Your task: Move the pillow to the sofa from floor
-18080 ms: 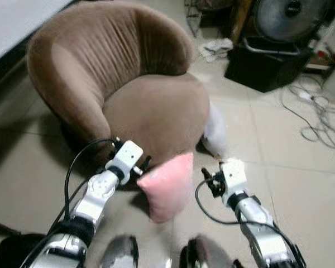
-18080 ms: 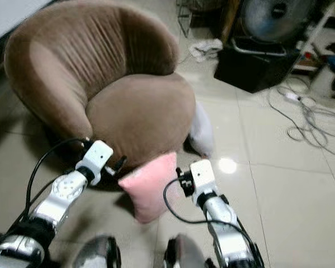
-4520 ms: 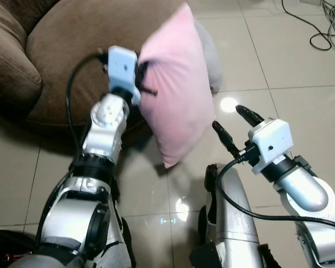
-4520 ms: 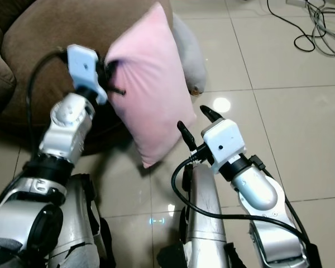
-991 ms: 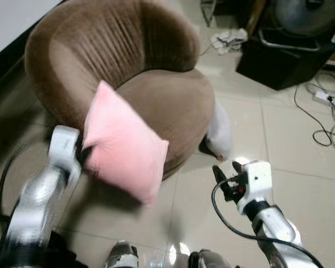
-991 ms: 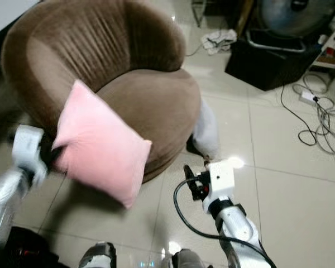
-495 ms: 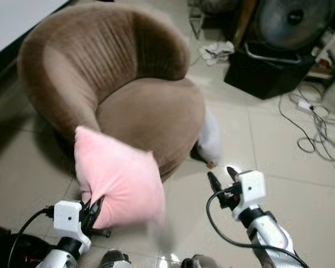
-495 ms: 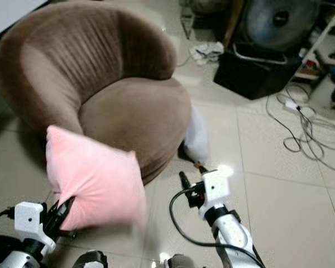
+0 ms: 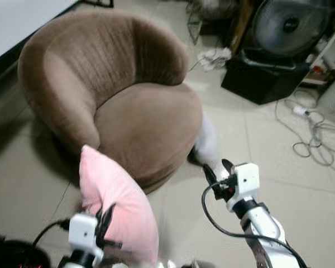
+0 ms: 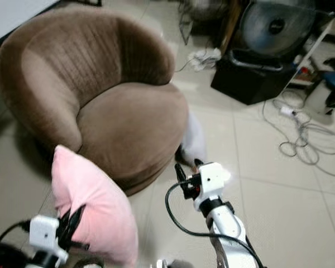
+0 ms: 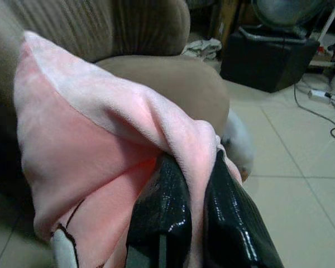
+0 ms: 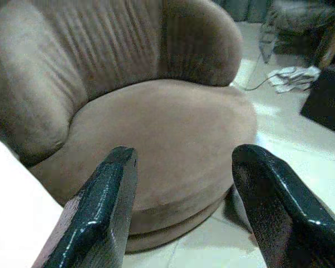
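A pink pillow [image 9: 120, 209] hangs in front of the round brown sofa chair [image 9: 145, 120], off the floor at the lower left. My left gripper [image 9: 103, 223] is shut on its edge; in the left wrist view the black fingers [image 11: 164, 215] pinch a fold of the pillow [image 11: 95, 151]. My right gripper [image 9: 216, 170] is open and holds nothing, low beside the chair's right front. In the right wrist view its two fingers [image 12: 95, 218] frame the chair's seat [image 12: 167, 134].
A white bundle [image 9: 207, 142] lies on the tiles at the chair's right side. A black box [image 9: 265, 75] with a fan [image 9: 287, 22] behind it stands at the back right. Loose cables [image 9: 315, 139] trail over the floor on the right.
The left arm has risen a little and the pillow now hangs more upright and narrower. The camera has shifted slightly. The right gripper stays open and has moved higher.
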### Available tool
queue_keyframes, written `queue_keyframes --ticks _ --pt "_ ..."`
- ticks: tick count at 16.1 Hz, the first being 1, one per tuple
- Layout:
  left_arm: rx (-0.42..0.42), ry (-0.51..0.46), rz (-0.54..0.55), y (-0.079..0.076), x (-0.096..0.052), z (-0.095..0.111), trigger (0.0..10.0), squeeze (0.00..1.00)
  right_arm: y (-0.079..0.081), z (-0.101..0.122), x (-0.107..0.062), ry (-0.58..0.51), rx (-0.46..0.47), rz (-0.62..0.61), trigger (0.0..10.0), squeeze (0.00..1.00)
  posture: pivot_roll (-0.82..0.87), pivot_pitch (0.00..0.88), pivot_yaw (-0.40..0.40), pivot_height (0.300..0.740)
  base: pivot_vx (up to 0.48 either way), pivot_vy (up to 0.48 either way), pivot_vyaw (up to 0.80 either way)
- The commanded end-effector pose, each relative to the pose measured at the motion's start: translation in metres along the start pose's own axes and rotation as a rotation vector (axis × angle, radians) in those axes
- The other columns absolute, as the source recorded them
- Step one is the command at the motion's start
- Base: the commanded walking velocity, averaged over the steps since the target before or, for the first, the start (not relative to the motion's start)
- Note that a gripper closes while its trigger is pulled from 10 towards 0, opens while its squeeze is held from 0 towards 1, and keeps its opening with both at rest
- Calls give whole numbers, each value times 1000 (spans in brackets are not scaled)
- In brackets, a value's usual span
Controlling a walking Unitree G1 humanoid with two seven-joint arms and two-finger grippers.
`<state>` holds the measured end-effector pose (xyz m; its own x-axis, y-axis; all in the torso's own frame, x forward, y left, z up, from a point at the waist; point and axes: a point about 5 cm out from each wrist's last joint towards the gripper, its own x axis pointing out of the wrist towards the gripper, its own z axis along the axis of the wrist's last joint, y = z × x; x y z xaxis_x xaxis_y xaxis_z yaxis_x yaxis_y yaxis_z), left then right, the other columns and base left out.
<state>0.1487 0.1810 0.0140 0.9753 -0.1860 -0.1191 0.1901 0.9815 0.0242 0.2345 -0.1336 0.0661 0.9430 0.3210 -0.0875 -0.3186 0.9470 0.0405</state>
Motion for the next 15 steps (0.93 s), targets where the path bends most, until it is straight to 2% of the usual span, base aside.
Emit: queue_keyframes --ticks 1,3,8,15 --pt "2 -52 -41 -17 5 4 0 0 -5 1 -5 -6 -8 -24 10000 0 -24 123 -58 740 322 -352 0" --pt "15 -88 -32 -5 22 19 0 0 -2 6 -6 -17 -11 -23 10000 0 -29 125 -59 740 458 0 0" --pt "56 -102 -22 3 28 28 0 0 -2 8 -3 -11 -16 -21 10000 0 -32 125 -59 740 461 0 0" --pt "83 -95 -32 6 30 31 0 0 -2 -1 -3 18 -20 -8 10000 0 -24 116 -58 740 467 0 0"
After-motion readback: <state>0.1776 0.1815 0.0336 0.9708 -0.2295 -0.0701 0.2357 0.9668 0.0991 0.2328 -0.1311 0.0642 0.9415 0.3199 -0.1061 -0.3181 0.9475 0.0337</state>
